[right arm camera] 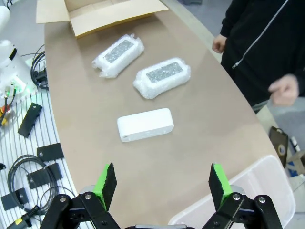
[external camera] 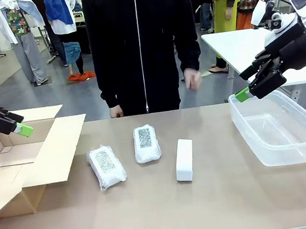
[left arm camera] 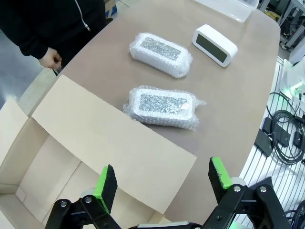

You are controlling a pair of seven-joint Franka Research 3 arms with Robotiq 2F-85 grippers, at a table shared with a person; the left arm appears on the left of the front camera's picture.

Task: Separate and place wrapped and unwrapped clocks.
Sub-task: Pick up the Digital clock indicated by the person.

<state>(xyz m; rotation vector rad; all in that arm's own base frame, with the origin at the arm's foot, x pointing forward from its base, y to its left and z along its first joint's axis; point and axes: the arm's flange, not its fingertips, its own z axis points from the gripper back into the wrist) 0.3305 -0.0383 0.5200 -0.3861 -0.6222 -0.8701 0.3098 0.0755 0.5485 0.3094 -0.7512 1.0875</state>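
**3 clocks in a row mid-bench, both hands wide and empty**

The 2 wrapped clocks, the left wrapped clock (external camera: pixel 107 166) and the middle wrapped clock (external camera: pixel 146 144), lie flat in the middle of the bench (external camera: pixel 154 215) with their grey panels up. The bare clock (external camera: pixel 184 160) sits just right of them. None of the 3 touch, which likely leaves room to grip each one alone.

An open cardboard box (external camera: pixel 30 163) flanks the row on the left and a clear tub (external camera: pixel 243 119) on the right, probably 1 container per kind. Both look empty, so sorting seems not yet begun.

The left hand (left arm camera: pixel 163 179) hovers over the box flap with its jaws wide, holding nothing. The right hand (right arm camera: pixel 162 179) hangs wide and empty by the tub. A person (external camera: pixel 142 49) stands at the far edge.
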